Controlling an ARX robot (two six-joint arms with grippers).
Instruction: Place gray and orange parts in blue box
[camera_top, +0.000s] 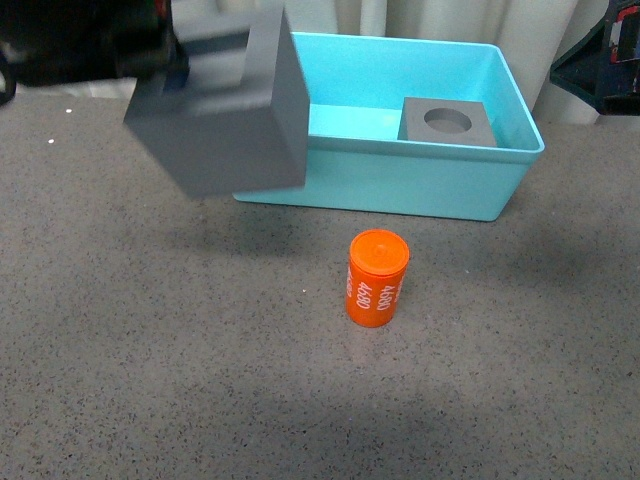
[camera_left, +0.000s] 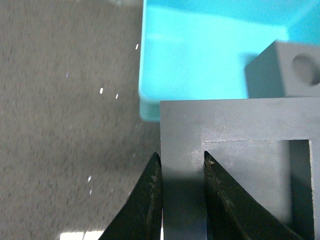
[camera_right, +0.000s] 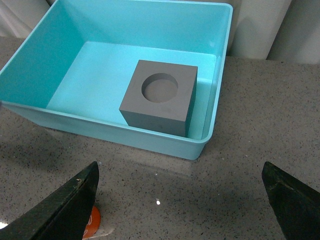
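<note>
My left gripper (camera_left: 182, 159) is shut on one wall of the gray cube with the square recess (camera_left: 240, 150). In the front view this cube (camera_top: 225, 110) hangs in the air, tilted, over the near left corner of the turquoise box (camera_top: 420, 190). The gray cube with the round recess (camera_top: 448, 122) sits inside the box at its right end; it also shows in the right wrist view (camera_right: 160, 97) and the left wrist view (camera_left: 290, 70). The orange cylinder printed "4680" (camera_top: 377, 278) stands upright on the table in front of the box. My right gripper (camera_right: 180, 172) is open and empty above the table near the box (camera_right: 65, 115).
The table (camera_top: 150, 350) is a dark speckled surface. A pale curtain (camera_top: 420, 20) hangs behind the box. A dark object (camera_top: 605, 60) stands at the far right. A sliver of the orange cylinder (camera_right: 92, 222) shows by one finger in the right wrist view.
</note>
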